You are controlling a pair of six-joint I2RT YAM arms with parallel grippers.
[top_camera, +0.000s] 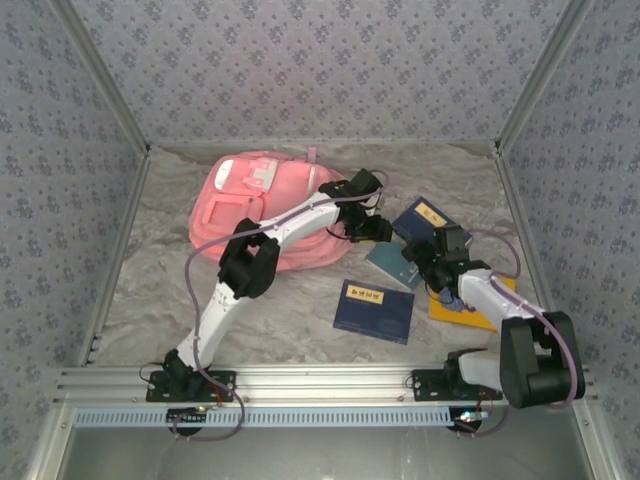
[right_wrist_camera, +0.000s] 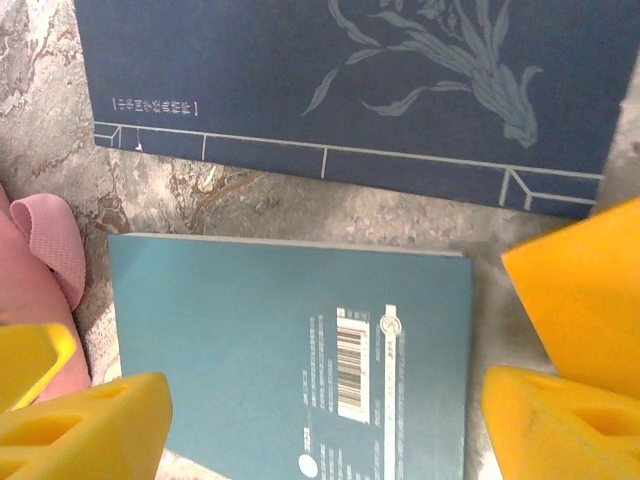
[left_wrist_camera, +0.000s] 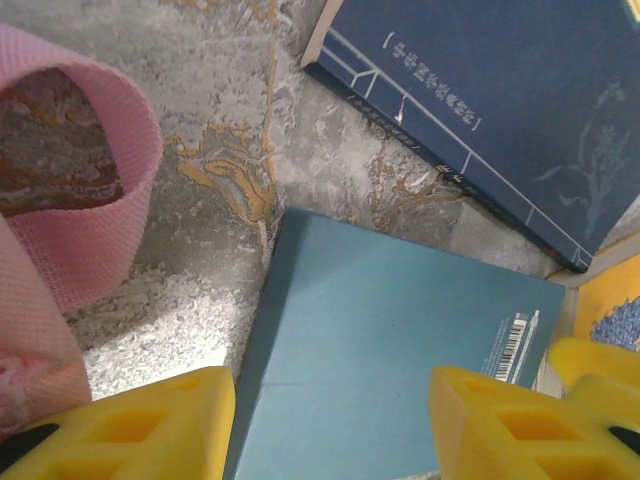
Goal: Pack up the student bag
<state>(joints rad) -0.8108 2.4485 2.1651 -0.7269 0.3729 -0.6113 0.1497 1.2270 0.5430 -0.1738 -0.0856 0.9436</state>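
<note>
The left fingers (left_wrist_camera: 130, 425), yellow and blocky, are being held apart over a teal paperback book (left_wrist_camera: 400, 330). Its short edge is lying just inside the finger at 7 o'clock, and nothing is being clamped. The right fingers (right_wrist_camera: 90, 430) are being held wider apart above the same book, with its barcode lying between them. Whether any finger is touching the cover cannot be told.

The student bag (top_camera: 265, 205), a large pink fabric backpack with white-trimmed pockets, is lying flat on the marbled grey bench (top_camera: 280, 320) at about 11 o'clock in the top view, and the left arm is reaching over its 4 o'clock edge. A pink woven strap (left_wrist_camera: 90, 200) is being shown at 9 o'clock in both wrist views. A dark blue book with white lettering (right_wrist_camera: 350, 80) is lying at 12 o'clock of the teal one, apart from it. The top view is adding a second dark blue book (top_camera: 375, 310) at 6 o'clock of the teal one and a yellow book (top_camera: 470, 315) lying under the right arm.
</note>
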